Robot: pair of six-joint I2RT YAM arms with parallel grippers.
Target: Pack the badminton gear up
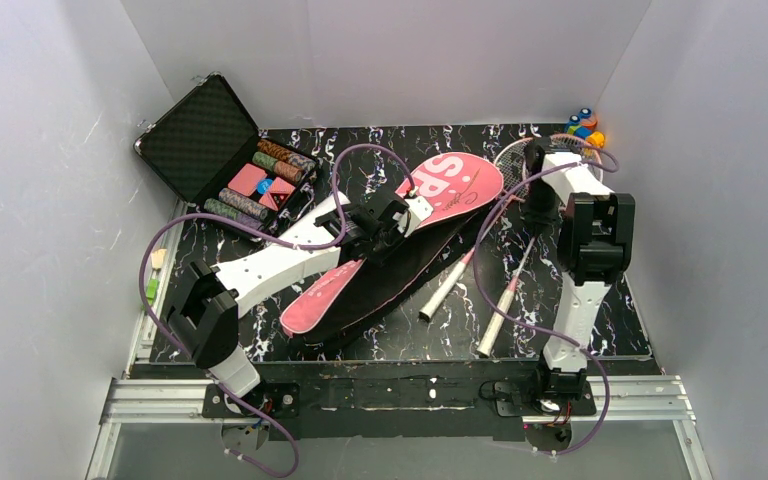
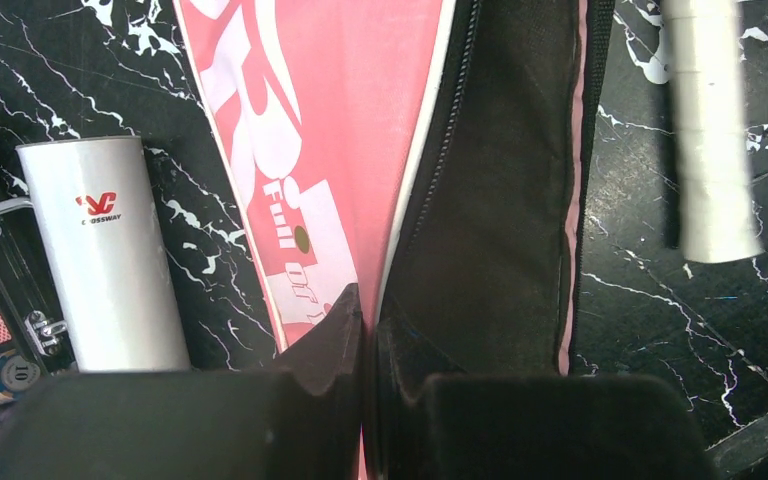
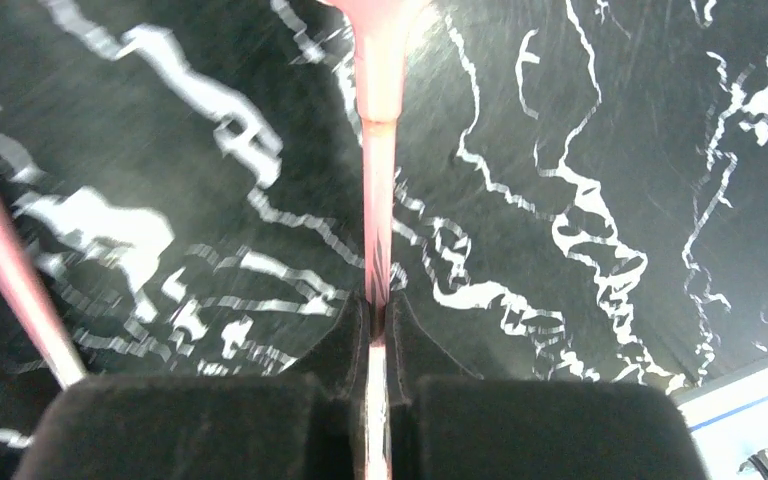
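Left pincer [image 2: 368, 335], centre frame, clamps the edge of the open pink bag [image 1: 455, 185]. Right pincer [image 3: 378, 325], upper right, is closed on a racket [image 3: 378, 150] shaft. Apparently nothing is packed yet.

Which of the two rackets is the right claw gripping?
The right-hand racket, farther from the bag: the right claw is shut on its pink shaft. The other racket lies beside the bag.
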